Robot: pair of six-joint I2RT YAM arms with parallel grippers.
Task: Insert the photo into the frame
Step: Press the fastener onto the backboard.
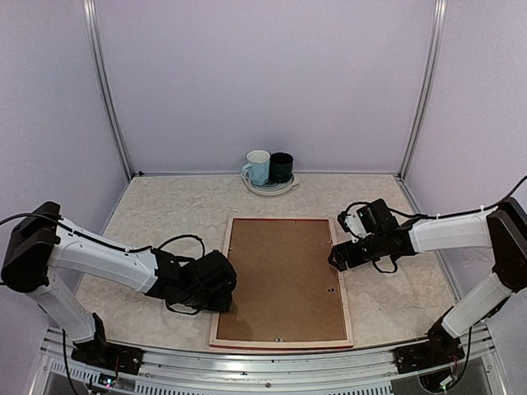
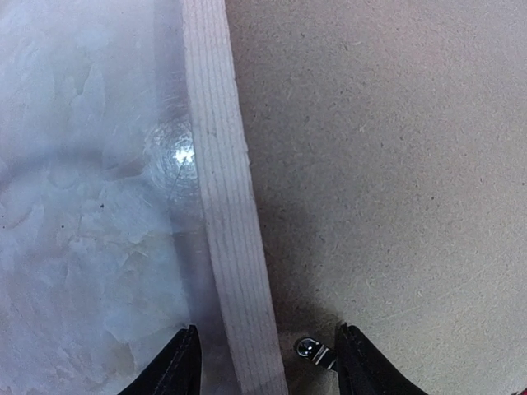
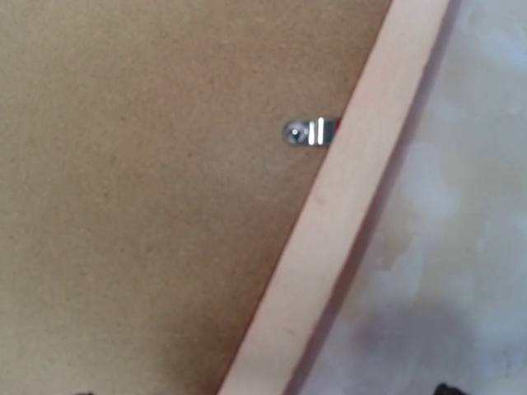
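Frame (image 1: 345, 313) is lying back-up on the bench (image 1: 165, 214), near its front edge, with a brown board (image 1: 284, 280) filling it. The left tool (image 2: 265, 358) is hanging over the frame's left rail, its fingers (image 2: 181, 366) standing partly apart and straddling the rail and a small metal clip (image 2: 311, 349), clamping nothing. The right tool (image 1: 338, 256) is hovering at the right rail, spread wide and holding nothing.

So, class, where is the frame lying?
In the top view the frame lies back-up at the near middle of the table, between the left tool and right tool, with the mugs behind it.
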